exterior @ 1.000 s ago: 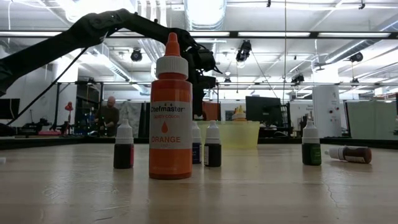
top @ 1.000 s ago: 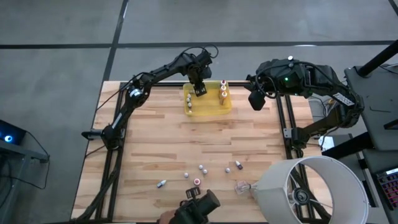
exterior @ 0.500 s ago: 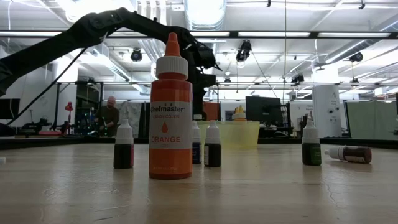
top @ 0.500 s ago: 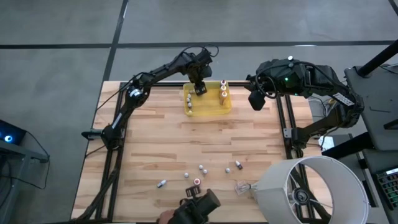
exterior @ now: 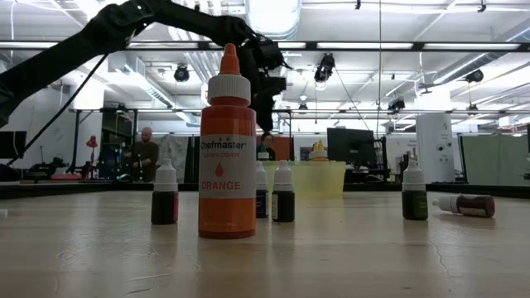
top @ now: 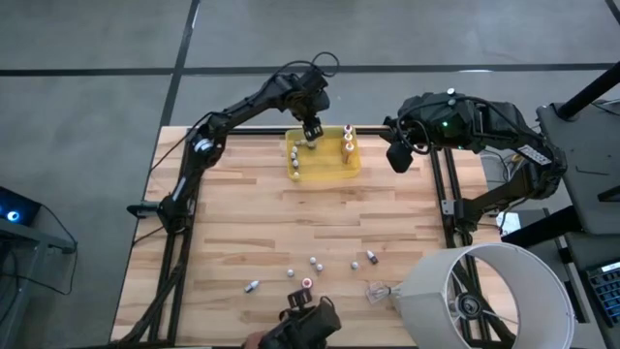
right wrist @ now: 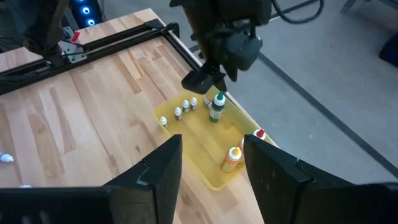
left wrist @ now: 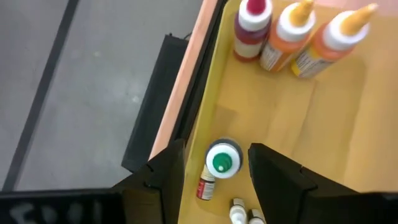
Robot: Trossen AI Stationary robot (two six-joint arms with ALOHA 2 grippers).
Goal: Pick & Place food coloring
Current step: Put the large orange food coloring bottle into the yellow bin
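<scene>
The translucent yellow tray (top: 327, 167) sits at the table's far middle. Inside it stand a green-capped food coloring bottle (left wrist: 222, 163), a red-capped one (left wrist: 252, 28), two orange-tipped ones (left wrist: 289, 31) and a row of tiny bottles (right wrist: 185, 107). My left gripper (left wrist: 216, 149) hangs open just above the green-capped bottle (right wrist: 217, 107), clear of it. Several more food coloring bottles (top: 315, 262) stand or lie near the table's near edge, among them a tall orange one (exterior: 227, 149). My right gripper (top: 399, 155) waits open, raised to the right of the tray.
A clear crumpled plastic scrap (top: 376, 290) lies at the near right beside a white lampshade (top: 484, 296). Bare wood lies between the tray and the near bottles. A person (exterior: 146, 156) stands far behind the table.
My left gripper has risen straight up out of the tray. The green-capped bottle stays standing in the tray below it. My right arm has kept still.
</scene>
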